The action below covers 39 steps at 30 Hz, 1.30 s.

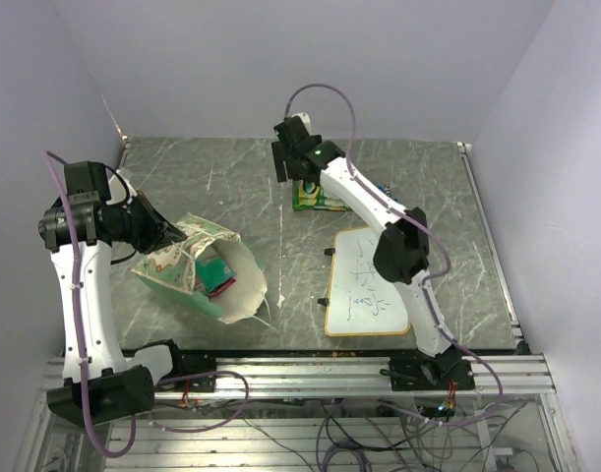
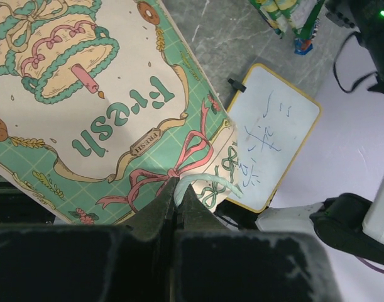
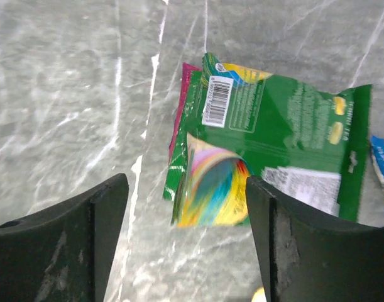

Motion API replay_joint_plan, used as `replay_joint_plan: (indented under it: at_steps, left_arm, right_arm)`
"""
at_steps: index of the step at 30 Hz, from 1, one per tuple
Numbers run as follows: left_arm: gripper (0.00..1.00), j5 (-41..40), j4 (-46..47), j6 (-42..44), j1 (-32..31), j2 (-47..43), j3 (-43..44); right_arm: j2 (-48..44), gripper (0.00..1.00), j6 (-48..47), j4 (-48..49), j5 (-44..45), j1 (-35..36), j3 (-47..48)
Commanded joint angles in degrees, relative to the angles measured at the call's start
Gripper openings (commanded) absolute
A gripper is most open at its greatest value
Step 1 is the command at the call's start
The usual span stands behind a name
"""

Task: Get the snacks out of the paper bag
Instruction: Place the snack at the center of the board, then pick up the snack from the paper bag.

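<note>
Top external view puts the bag (image 1: pixel 197 270) on its side at the left of the worktop (image 1: pixel 231 167), mouth toward the arms, with a few snacks (image 1: pixel 216 273) inside. Far across the worktop lies a green packet (image 1: pixel 315 197), and the right fingers (image 1: pixel 300 172) hover over it, spread wide and empty. The left fingers (image 1: pixel 172 234) are pinched shut on the bag at its upper edge.

The packets look light, glossy and slack, so they will likely slide and crumple. A pinch across a flat edge or crimped seam should hold better than a squeeze on the puffed middle. The bag is thin paper and may tear if pulled hard.

Right wrist shows a pink packet (image 3: pixel 182 107) under the green one and a blue candy (image 3: pixel 383 170) beside it. Left wrist shows the grip on a pale strip, probably a handle, and the whiteboard (image 2: pixel 273 132) beyond.
</note>
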Motion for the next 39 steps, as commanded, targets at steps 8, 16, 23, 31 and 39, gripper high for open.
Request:
replay_joint_plan:
  at_steps: [8,16,23,31,39]
  left_arm:
    - [0.07,7.54,5.99,-0.68,-0.22,-2.84,-3.79]
    - [0.07,11.41,9.62,-3.22,-1.85,-4.27,-7.73]
    - [0.07,11.8,11.33,-5.42,-5.34,-7.95,-10.82]
    - [0.07,6.04,6.07,-5.06,-5.5,-12.85,-12.86]
    - [0.07,7.66,2.98,-1.57,-5.37,-13.93,-12.66]
  right_arm:
    - [-22.16,0.8,-8.37,3.86,-12.09,-0.51,-18.4]
    - [-45.05,0.8,-10.08,17.38,-25.77,1.08,-50.26]
    - [-69.24,0.72,-36.43,46.37,-47.43,13.34,-83.79]
    - [-60.74,0.61,-65.69,56.2,-50.55,24.83,-87.48]
    - [-45.75,0.49,-76.42,73.51,-47.56,27.83,-86.63]
